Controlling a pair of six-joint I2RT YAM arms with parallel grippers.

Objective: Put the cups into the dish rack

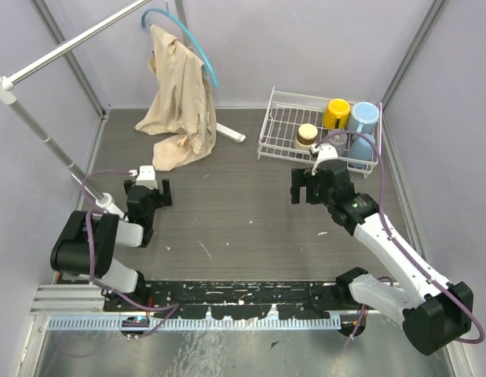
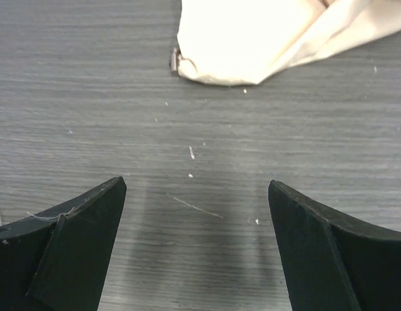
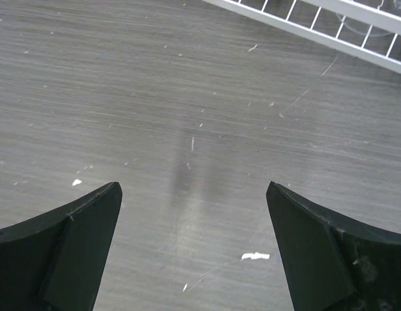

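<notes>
White dish rack (image 1: 280,126), cups (image 1: 335,112) inside, near wide-apart right gripper (image 1: 309,188), left gripper (image 1: 148,195) equally apart

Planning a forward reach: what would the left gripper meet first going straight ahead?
The left gripper would probably meet bare table first, just short of the beige cloth; depth is unclear.

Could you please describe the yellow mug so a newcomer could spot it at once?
Find the white wire dish rack at the far right of the table. At its far side stands the yellow mug, beside a light blue mug. It is the only yellow cup there.
</notes>
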